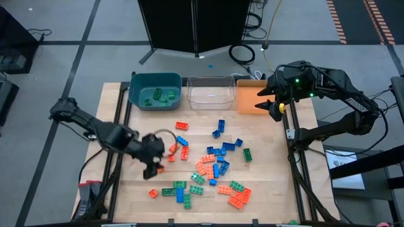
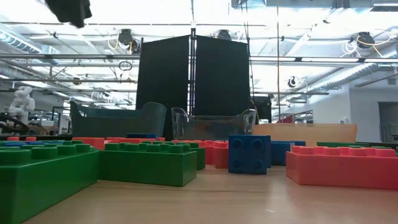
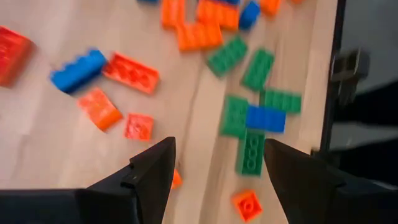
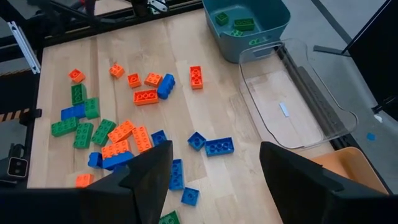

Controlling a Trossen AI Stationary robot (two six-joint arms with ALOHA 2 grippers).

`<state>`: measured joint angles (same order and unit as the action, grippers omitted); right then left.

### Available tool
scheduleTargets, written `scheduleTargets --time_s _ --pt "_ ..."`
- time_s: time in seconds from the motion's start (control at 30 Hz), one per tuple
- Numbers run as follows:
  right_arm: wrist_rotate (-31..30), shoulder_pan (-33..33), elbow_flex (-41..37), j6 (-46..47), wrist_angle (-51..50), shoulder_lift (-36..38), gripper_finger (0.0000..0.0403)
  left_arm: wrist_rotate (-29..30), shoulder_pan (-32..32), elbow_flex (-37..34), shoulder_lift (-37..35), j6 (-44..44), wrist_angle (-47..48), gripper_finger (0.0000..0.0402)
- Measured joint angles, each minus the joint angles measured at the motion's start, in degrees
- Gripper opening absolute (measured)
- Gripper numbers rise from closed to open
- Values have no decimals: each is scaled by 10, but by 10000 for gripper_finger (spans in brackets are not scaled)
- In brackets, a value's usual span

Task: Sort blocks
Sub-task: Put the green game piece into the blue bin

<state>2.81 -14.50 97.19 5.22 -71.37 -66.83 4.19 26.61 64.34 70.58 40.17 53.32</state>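
left gripper point(image 1: 151, 165) hung over table's left side, fingers apart, nothing held. right gripper point(image 1: 271, 104) waited above orange bin point(image 1: 247, 101), spread, empty. blocks point(image 1: 214, 165) scattered mid-table; 3 green in teal bin point(image 1: 154, 90). best centre on 1 green block point(image 3: 138, 126), descend straight, then close.

Beyond the parted jaws of the right gripper point(image 4: 214, 180), blocks point(image 4: 134, 124) lie scattered on the table point(image 4: 205, 106); farther off sit a clear bin point(image 4: 298, 106) and a teal bin point(image 4: 245, 25) holding green blocks.
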Motion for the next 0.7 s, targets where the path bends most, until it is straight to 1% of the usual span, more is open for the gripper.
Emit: scheduleTargets --time_s 0.27,0.53,0.7 --pt "0 0 0 -6 -1 0 240 -19 74 0 89 45 -19 248" --pt "2 0 0 -19 -9 0 240 -25 118 0 148 108 -115 248" --pt "2 0 0 -31 -13 0 240 -25 138 0 197 121 -119 248"
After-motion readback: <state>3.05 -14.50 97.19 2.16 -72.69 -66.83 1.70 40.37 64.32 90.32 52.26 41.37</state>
